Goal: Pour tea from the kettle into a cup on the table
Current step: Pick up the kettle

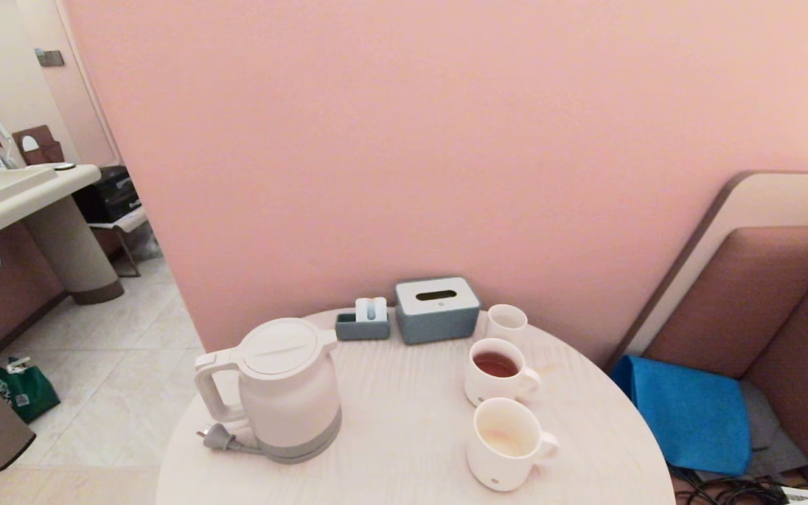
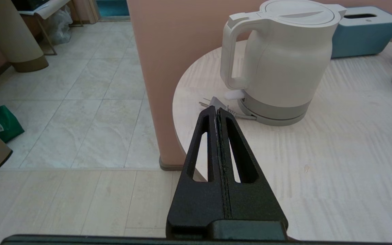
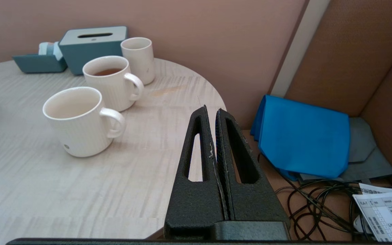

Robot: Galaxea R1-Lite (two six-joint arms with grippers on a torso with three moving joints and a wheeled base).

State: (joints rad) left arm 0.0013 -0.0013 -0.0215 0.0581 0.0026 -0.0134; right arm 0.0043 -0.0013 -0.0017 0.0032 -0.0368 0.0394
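Left gripper (image 2: 217, 109): foreground of its wrist view, jaws pressed together, empty, level, aimed at the kettle (image 2: 277, 61), whose loop handle faces it, likely for an easy grasp. Right gripper (image 3: 211, 110): likewise closed, empty, near the bench (image 1: 404, 421) edge. Cup (image 1: 506, 443): lower right of the head view, upright, well apart from the kettle at lower centre-left, mouth unobstructed for pouring. Pour not yet begun.
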